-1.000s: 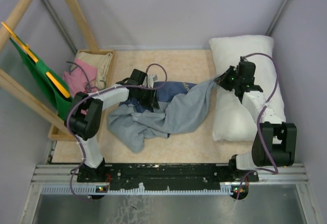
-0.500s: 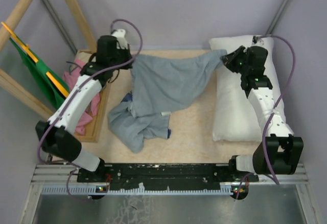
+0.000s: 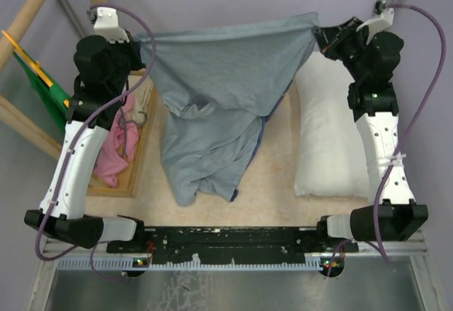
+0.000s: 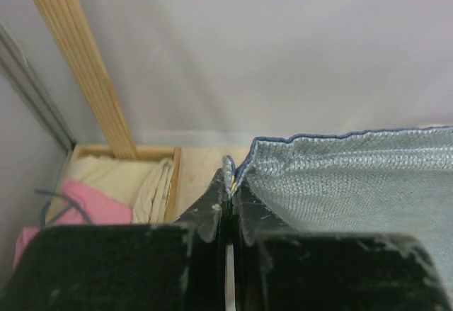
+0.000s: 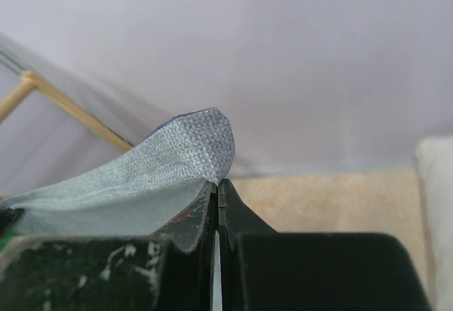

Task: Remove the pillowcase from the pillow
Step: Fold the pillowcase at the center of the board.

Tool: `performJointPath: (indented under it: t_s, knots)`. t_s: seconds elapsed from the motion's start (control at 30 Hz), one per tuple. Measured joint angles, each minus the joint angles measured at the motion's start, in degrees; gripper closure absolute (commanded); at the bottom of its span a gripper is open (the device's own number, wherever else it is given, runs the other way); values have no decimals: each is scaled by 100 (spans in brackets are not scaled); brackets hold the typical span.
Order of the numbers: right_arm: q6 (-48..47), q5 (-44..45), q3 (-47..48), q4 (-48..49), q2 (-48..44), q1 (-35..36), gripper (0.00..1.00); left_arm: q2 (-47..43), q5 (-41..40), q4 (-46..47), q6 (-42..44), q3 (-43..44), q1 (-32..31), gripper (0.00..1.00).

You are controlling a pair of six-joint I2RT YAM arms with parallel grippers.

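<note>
The fingers [image 4: 207,215] of the left gripper [image 4: 228,183] are pressed tight together. They pinch one top corner of the big, soft, blue-grey cloth pillowcase [image 3: 219,84] with the thin dark navy edge. The fingers [image 5: 190,227] of the right gripper [image 5: 216,187] are pressed together too, and they pinch the other top corner. Both arms are up high, so the pillowcase hangs between them like a sheet on a line. Its bottom end is bunched up low and seems to rest on the pale wooden table [image 3: 276,180].

The plump, plain white pillow [image 3: 329,148] lies bare on the table, on the right, under the right arm. The pillowcase is off it and hangs just beside its left edge. So I think the job is almost done.

What could go wrong? Each gripper holds only a tiny bit of cloth right at the corner. The cloth looks heavy and is pulled tight, so a corner could slip out and that side would drop. If the arms pull further apart, that gets more likely. The bunched bottom end could drag over the pillow and push it. On the left, the cloth could fall into the shallow wooden box [image 3: 113,192] with the pink cloth [image 3: 117,151] in it.

No words can be read. The side that shows is plain, with no label or brand.
</note>
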Motion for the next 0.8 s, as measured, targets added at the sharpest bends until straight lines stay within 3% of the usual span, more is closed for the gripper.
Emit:
performJointPath:
  t_s: [0.27,0.53,0.8]
  knots:
    - [-127,-713,1285,566,-317,0,100,-584,1091,354,52,1067,50,100]
    - [334,-1357,2046,1508,-1834,0,100,-2319,2743,1154,-24,1340,63,100]
    - [520,-1408,2649,2221,-3161,0,100,-3296,3477,1797,-136,1458,118,100]
